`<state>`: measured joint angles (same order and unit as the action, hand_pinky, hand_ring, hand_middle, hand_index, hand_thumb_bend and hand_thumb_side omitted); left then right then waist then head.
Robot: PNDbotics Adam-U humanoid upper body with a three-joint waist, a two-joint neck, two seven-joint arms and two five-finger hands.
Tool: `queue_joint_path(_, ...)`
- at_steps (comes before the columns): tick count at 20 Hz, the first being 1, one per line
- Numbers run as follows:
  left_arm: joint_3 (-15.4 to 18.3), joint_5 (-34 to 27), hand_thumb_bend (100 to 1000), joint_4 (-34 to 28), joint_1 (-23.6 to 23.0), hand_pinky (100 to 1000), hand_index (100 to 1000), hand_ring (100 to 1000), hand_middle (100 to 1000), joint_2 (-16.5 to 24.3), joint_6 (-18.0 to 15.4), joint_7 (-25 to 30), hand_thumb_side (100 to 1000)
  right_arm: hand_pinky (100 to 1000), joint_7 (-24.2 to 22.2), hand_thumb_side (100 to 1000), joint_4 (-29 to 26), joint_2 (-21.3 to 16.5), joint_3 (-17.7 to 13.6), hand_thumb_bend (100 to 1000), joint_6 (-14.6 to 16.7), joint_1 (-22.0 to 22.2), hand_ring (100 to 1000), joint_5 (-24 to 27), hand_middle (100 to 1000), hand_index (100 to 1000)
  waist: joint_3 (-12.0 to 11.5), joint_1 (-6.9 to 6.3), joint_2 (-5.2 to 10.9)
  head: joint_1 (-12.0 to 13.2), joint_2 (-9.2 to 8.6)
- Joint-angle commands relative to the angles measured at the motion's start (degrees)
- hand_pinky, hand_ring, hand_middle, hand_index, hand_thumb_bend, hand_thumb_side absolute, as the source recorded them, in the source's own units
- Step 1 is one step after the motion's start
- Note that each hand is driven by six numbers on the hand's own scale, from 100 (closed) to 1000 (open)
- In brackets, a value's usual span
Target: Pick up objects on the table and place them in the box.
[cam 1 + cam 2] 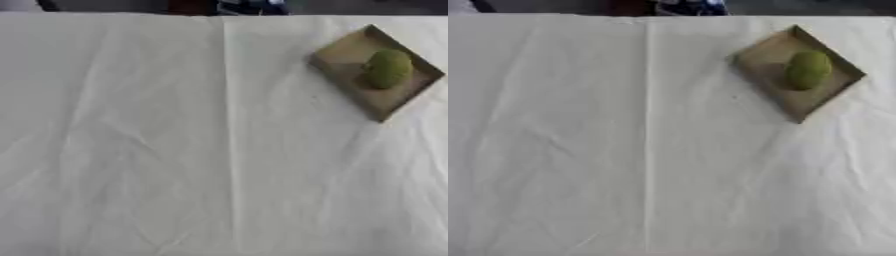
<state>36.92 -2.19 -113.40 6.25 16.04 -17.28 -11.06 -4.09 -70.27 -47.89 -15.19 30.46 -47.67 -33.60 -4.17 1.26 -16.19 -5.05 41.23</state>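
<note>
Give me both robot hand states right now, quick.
Left robot hand: not in view, state cannot be told.
Right robot hand: not in view, state cannot be told.
The green object lies in the box; nothing holds it.

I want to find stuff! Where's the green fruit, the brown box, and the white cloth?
green fruit (pixel 387 68), left eye view, middle of its rounded top.
brown box (pixel 337 56), left eye view, bare floor left of the fruit.
white cloth (pixel 579 150), right eye view, a wrinkled bare patch.

Probably a test bench: a table draped in creased white cloth (pixel 131 150), dark blurred clutter (pixel 249 7) beyond its far edge.
</note>
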Motion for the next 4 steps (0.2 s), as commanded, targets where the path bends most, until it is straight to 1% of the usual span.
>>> queue_joint_path(1, 0.4, 0.2, 100, -1.2, 0.2, 501, 708, 580, 596, 1.6, -0.1, -0.2, 317, 755, 3.0, 231, -5.5, 0.5, -1.3, 100, 0.6, 0.6, 729, 3.2, 712, 810, 0.1, -0.15, 1.11, 0.3, -0.37)
queue_joint_path(2, 0.3, 0.2, 100, -1.2, 0.2, 501, 708, 580, 596, 1.6, -0.1, -0.2, 317, 758, 3.8, 281, -6.9, 1.4, -1.1, 100, 0.8, 1.3, 730, 4.1, 714, 817, 0.1, -0.18, 1.08, 0.4, -0.44)
queue_joint_path(4, 0.2, 0.1, 100, -1.2, 0.4, 501, 708, 580, 596, 1.7, -0.1, -0.1, 316, 764, 5.7, 349, -9.9, 3.0, 0.1, 100, 0.8, 3.0, 735, 5.9, 723, 826, 0.1, -0.24, 0.99, 0.6, -0.58)
